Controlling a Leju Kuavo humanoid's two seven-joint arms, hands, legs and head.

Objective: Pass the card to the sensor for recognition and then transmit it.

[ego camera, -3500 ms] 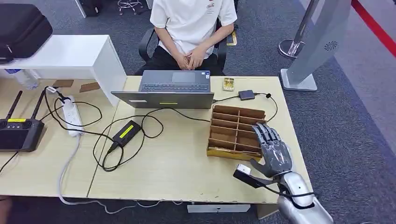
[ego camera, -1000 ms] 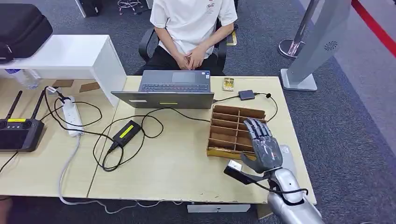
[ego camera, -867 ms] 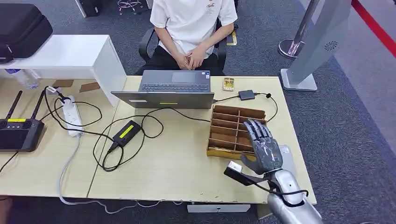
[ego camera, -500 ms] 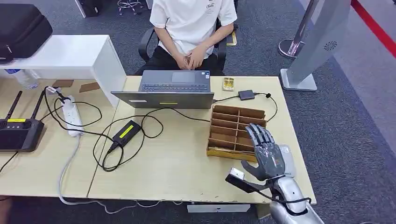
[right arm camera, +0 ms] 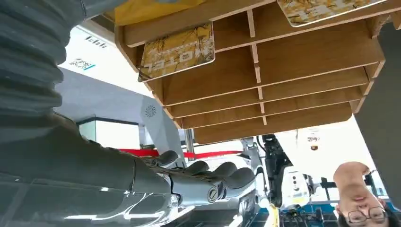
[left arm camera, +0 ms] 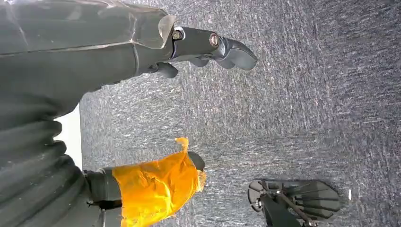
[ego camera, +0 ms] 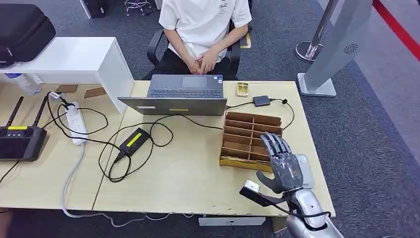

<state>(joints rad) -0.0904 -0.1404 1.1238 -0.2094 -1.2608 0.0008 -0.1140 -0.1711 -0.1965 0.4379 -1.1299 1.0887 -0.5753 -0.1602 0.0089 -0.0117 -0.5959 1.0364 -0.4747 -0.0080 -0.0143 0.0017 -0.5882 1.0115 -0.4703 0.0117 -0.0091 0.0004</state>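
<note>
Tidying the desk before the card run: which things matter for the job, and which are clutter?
Job:
wooden card rack
card in rack
black sensor
right hand

Lying about:
laptop
power adapter
power strip
remote controller

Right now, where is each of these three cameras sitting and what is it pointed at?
Head view: high on the robot, looking down at the desk; shows the right hand beside the wooden divider box, and a seated person beyond the laptop.
Left wrist view: behind the hanging left hand, facing grey carpet.
Right wrist view: behind the right hand, low by the desk, turned over, facing the box and its cards.
Shared: head and right wrist views both show the box, the right hand and the person.
</note>
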